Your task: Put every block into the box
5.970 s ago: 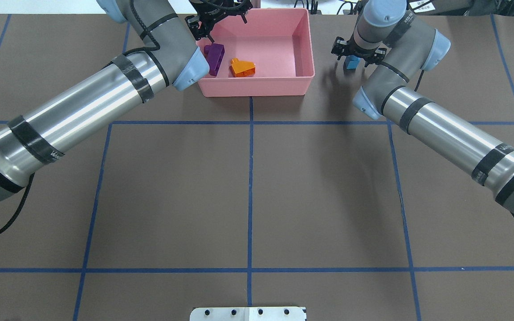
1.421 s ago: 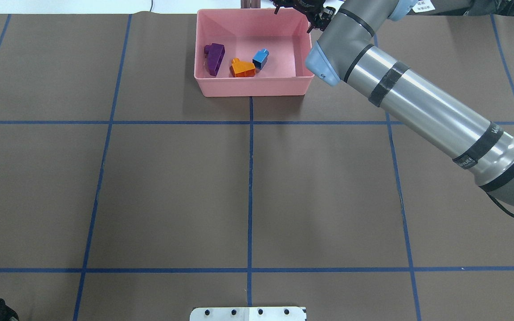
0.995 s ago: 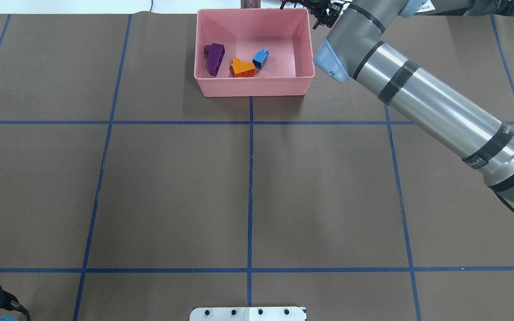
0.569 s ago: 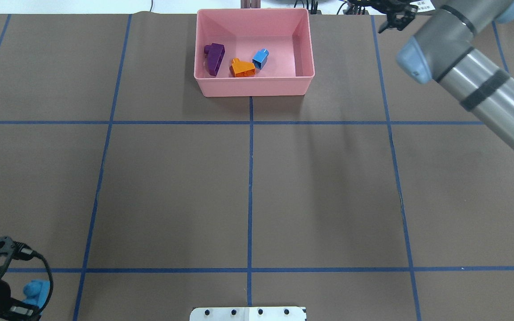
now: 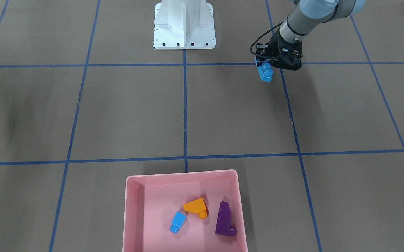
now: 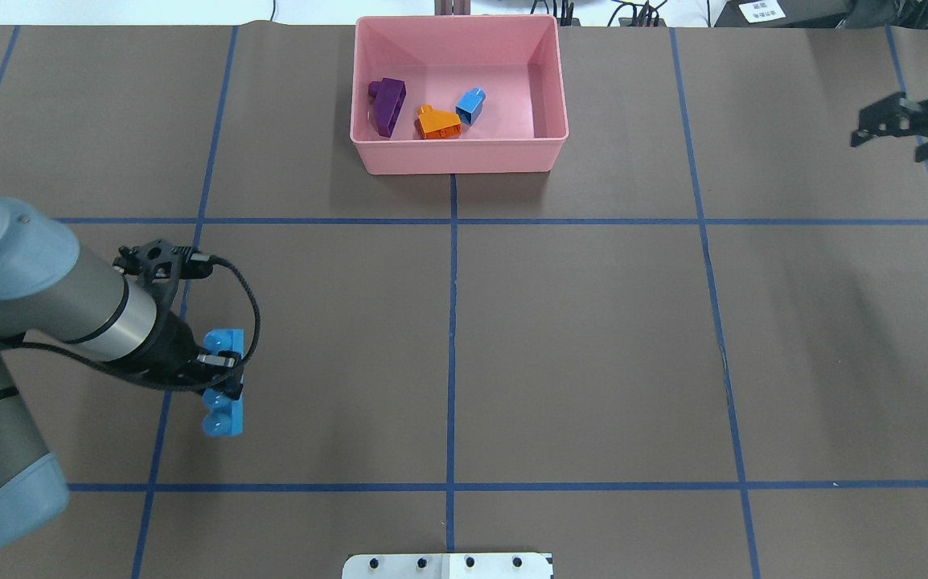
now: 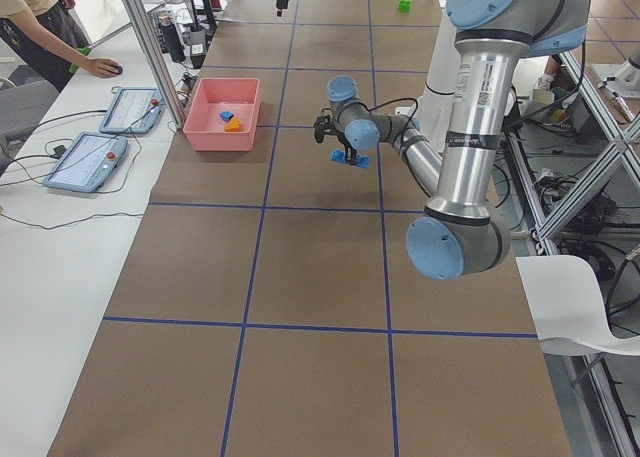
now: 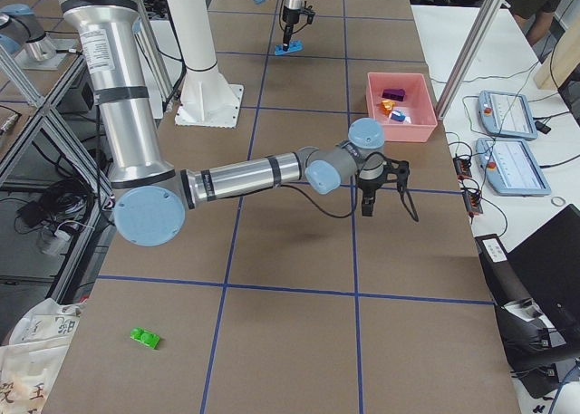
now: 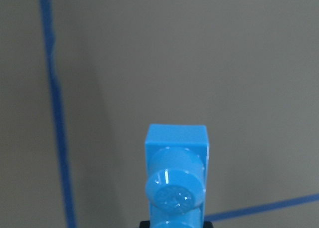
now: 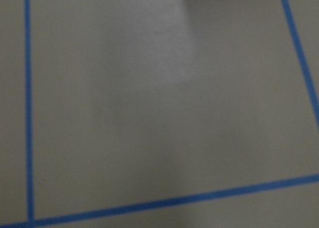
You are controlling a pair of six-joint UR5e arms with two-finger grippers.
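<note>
The pink box (image 6: 460, 161) stands at the far middle of the table and holds the purple wedge (image 6: 388, 107), the orange sloped brick (image 6: 437, 123) and the small blue cube (image 6: 470, 104). My left gripper (image 6: 219, 376) is shut on the long blue bar (image 6: 223, 402) and holds it above the table at the near left. The bar fills the lower middle of the left wrist view (image 9: 175, 178). My right gripper (image 6: 894, 133) is open and empty at the far right edge. The green brick (image 8: 143, 338) lies far out on the table to my right, outside the overhead view.
The white robot base (image 5: 183, 24) stands at the near middle edge. Blue tape lines (image 6: 452, 338) grid the brown table. Tablets (image 7: 125, 110) and an operator (image 7: 40, 27) are beyond the far edge, behind the box.
My left gripper came in from the near left corner with the long blue bar and moved forward. My right arm swung from the box's right side to the far right edge.
</note>
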